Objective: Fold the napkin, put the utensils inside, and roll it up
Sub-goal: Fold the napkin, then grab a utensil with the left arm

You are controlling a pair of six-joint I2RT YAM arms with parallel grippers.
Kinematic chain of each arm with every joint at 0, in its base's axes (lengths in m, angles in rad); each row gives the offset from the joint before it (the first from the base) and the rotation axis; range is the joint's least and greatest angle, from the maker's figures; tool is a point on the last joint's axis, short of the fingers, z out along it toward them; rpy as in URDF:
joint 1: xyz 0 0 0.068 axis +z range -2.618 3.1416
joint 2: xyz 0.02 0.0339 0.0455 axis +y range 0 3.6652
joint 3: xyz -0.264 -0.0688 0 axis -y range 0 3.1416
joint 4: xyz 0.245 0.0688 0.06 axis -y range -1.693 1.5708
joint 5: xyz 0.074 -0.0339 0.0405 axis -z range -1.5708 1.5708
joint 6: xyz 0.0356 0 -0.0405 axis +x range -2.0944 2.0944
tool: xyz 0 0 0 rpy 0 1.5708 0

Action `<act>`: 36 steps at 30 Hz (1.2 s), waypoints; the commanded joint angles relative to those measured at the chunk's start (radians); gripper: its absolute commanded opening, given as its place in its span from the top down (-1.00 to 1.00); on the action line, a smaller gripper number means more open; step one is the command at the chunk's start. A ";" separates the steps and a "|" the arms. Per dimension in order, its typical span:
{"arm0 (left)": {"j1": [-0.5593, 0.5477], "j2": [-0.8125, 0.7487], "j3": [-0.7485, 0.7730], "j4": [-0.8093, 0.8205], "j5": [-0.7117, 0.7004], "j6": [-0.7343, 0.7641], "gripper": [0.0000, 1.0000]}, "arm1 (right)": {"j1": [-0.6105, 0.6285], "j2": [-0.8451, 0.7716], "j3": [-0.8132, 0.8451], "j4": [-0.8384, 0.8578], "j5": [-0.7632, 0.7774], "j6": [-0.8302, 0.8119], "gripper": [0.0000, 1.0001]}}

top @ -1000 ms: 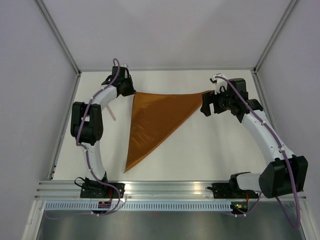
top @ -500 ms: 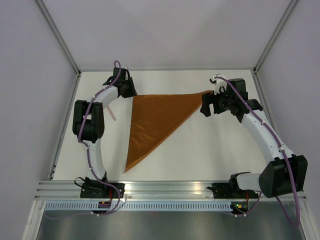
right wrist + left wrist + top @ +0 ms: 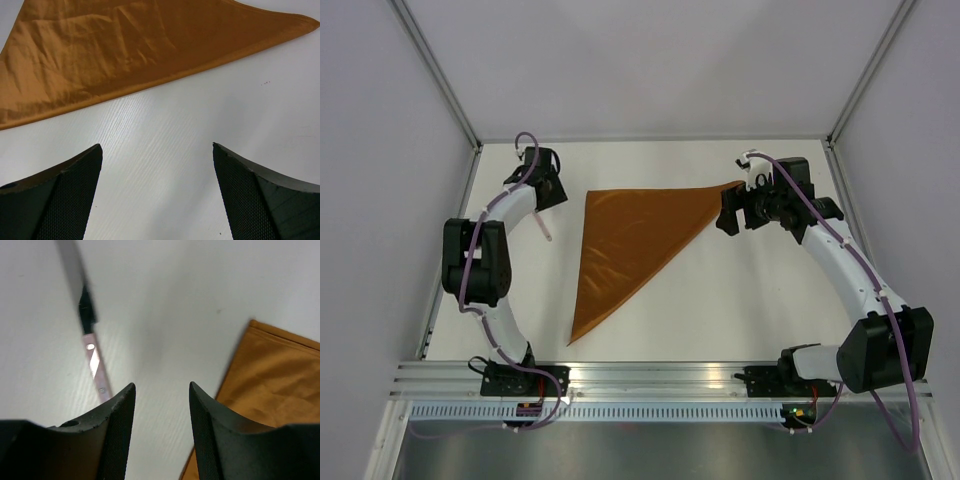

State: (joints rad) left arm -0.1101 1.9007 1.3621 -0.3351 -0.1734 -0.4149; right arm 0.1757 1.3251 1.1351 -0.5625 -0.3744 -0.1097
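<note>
The rust-brown napkin [image 3: 630, 235] lies flat on the white table, folded into a triangle with its long point toward the near edge. It also shows in the wrist views, as napkin [image 3: 270, 375] and napkin [image 3: 125, 45]. My left gripper [image 3: 556, 196] hovers left of the napkin's far-left corner, open with only bare table between its jaws [image 3: 161, 385]. A slim silvery utensil [image 3: 542, 226] lies on the table just left of it [image 3: 95, 365]. My right gripper [image 3: 728, 215] stands open beside the napkin's right corner, nothing between its fingers [image 3: 156, 146].
White table [image 3: 740, 300] bordered by a metal frame, grey walls on three sides. Both arm bases sit on the rail at the near edge.
My left gripper has opened, released the napkin's far-left corner and drawn back to the left. The corner now lies flat. The right arm has barely moved.
</note>
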 commanded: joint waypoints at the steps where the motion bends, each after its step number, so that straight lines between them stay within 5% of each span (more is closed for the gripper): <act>1: 0.047 -0.098 -0.063 -0.044 -0.127 -0.097 -0.04 | 0.010 0.006 0.006 -0.011 -0.049 0.002 -0.92; 22: 0.096 0.096 0.023 -0.160 -0.144 -0.159 0.03 | 0.045 0.011 0.005 -0.017 -0.066 0.001 -0.90; 28: 0.104 0.158 0.080 -0.205 -0.100 -0.133 0.41 | 0.045 0.008 0.002 -0.016 -0.064 -0.004 -0.90; 32: 0.107 0.178 0.085 -0.232 -0.072 -0.114 0.95 | 0.045 0.008 0.000 -0.016 -0.064 -0.002 -0.90; 36: 0.107 0.156 0.069 -0.228 -0.048 -0.084 0.95 | 0.045 0.011 0.000 -0.017 -0.064 -0.004 -0.90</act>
State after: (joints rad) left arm -0.0082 2.0407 1.4319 -0.5076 -0.2768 -0.5335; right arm 0.2169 1.3315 1.1351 -0.5842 -0.4225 -0.1097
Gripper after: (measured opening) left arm 0.049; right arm 0.952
